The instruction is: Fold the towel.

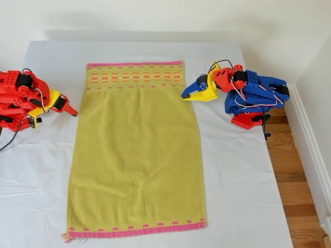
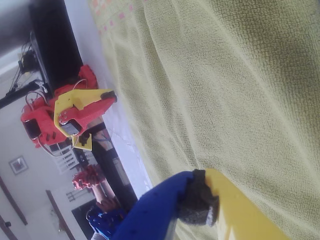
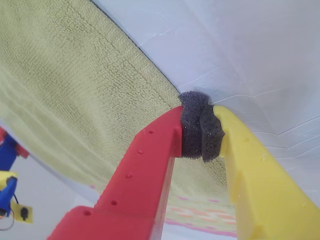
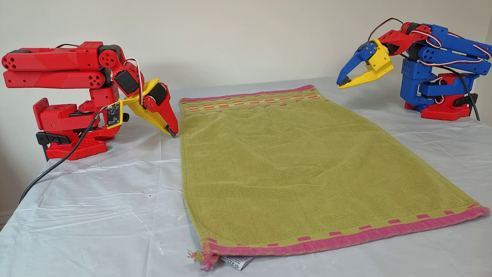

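Exterior view: yellow-green terry towel [image 1: 137,155] lay flat, unfolded.
First gripper [image 2: 202,200]: jaws closed, empty.
Second gripper [image 3: 201,131]: jaws closed, empty.
Advice: open both, pinch matching corners.

A wrinkled white sheet [image 1: 243,170] was spread over the table. Wooden flooring [image 1: 295,181] and a white baseboard [image 1: 310,139] were seen at three o'clock in the exterior view.

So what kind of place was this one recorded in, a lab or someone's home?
Probably a room in a home, though I can't be sure. The arms sit on a table covered by a white sheet, beside a wood floor with white baseboard. The towel lies flat on the sheet.
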